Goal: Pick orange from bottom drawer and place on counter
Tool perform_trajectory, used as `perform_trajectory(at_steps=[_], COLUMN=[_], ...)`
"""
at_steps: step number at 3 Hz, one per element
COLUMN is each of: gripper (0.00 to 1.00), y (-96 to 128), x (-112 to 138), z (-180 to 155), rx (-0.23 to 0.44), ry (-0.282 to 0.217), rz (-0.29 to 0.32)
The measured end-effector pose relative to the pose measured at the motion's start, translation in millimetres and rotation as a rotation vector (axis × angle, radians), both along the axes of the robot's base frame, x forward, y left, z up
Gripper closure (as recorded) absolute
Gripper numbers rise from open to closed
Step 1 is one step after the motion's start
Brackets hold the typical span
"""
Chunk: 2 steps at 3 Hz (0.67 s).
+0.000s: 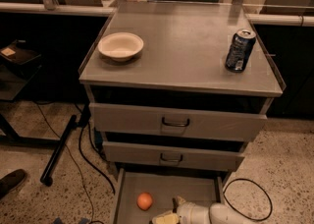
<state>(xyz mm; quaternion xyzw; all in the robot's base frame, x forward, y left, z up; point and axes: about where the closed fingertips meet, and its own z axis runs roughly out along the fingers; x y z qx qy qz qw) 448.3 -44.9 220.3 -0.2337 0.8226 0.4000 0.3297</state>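
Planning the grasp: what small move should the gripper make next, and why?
Probably ease the gripper leftward in the view toward the orange: it sits just right of the fruit inside the open bottom drawer, apart from it.

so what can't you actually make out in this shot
In the camera view, the gripper, beside the orange in the bottom drawer: partly cut off by the lower edge.
The front of the bottom drawer: cut off by the same edge.
The can on the counter: label too small to read.
The two upper drawers: contents hidden behind their fronts.
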Motion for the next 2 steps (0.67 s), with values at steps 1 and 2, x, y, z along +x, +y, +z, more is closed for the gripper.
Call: perform_trajectory(at_steps=[1,2], gripper=[0.0,0.0], y=[-1.3,-2.1], x=[14.7,15.5], z=[-22.5,-23.1], rx=[-0.083,-0.086], ry=[-0.017,-0.018], rz=[-0.075,-0.078])
